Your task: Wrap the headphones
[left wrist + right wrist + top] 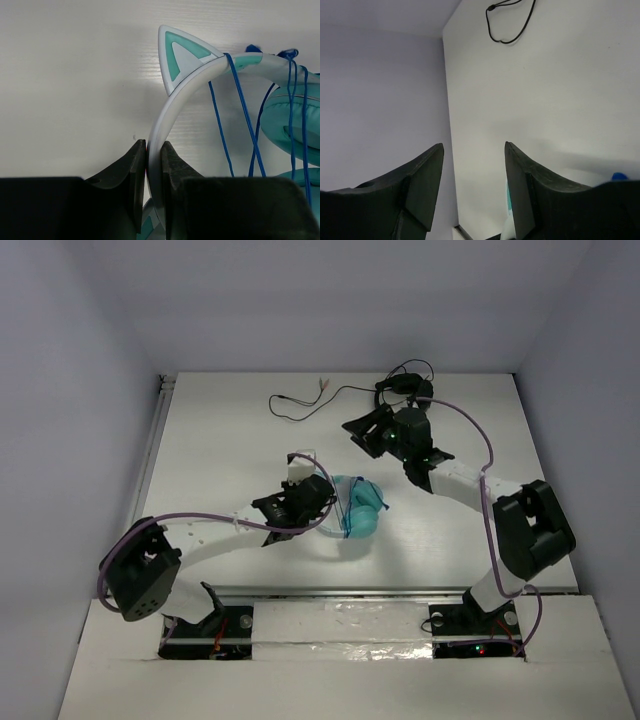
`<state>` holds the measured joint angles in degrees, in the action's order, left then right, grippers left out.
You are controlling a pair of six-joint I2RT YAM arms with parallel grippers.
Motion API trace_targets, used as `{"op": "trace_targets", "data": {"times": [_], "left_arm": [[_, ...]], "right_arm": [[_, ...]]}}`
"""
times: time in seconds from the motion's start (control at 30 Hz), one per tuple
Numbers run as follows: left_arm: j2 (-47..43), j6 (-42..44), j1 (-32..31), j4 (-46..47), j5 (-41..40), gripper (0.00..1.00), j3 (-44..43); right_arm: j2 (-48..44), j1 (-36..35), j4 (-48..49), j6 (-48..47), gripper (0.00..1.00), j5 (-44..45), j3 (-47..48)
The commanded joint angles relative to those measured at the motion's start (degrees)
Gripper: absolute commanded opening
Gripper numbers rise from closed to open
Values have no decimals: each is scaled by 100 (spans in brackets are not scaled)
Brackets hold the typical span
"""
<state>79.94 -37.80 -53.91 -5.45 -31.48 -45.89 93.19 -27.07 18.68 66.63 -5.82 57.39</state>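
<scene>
Jaws of the left gripper (pixel 153 150) are clenched on the pale headband (pixel 167 110) of the headphones (pixel 360 510), pinching the thin band edge-on between the two dark fingers. Jaws of the right gripper (pixel 472 150) stand apart with nothing between them; that gripper hangs above the white table (pixel 220 440), well apart from the headphones and toward the far side.

The teal headphones sit near the middle of the table, just beside the left gripper. One cat-ear point (pixel 180 55) rises from the band above the grip. Several strands of thin blue cable (pixel 245 115) drape over the headband and run down across a teal ear cup (pixel 290 120), to the right of the clamped spot.

The likely trouble is the cable. Nothing grips it, and the strands look slack, so the loops could slide off the curved band and come undone. The narrow pinch may also let the band twist or slip.

A separate black cable (pixel 290 412) lies on the far side of the table.
</scene>
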Motion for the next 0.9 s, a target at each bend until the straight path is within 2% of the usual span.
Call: {"op": "trace_targets", "data": {"times": [0.0, 0.13, 0.17, 0.2, 0.37, 0.47, 0.57, 0.6, 0.7, 0.87], "left_arm": [[-313, -96, -14, 352, -42, 0, -149], [-348, -17, -14, 510, -94, 0, -78], [-356, 18, -14, 501, -103, 0, -78], [-339, 45, -14, 588, -121, 0, -52], [-146, 334, -14, 1177, -323, 0, 45], [90, 458, -14, 1450, -376, 0, 27], [345, 484, -14, 1670, -411, 0, 10], [408, 493, 55, 1731, -411, 1, 1], [619, 563, 108, 1968, -359, 8, 18], [961, 616, 267, 2198, -227, 15, 27]], "right_arm": [[-221, -26, 426, -317, 57, -94, 19], [-801, -26, 93, -844, 48, 265, -87], [-1081, -26, -82, -1080, 37, 344, -113], [-1231, -26, -188, -1178, 33, 537, -148], [-2259, -26, -820, -1836, 29, 1232, -499], [-2936, -26, -1259, -2162, 33, 1584, -684], [-3552, -26, -1611, -2434, 47, 1821, -851], [-3692, -26, -1682, -2505, 57, 1865, -956], [-4123, -26, -2121, -2664, 67, 2024, -1045], [-4598, -26, -2465, -2769, 72, 2138, -1212]]}}
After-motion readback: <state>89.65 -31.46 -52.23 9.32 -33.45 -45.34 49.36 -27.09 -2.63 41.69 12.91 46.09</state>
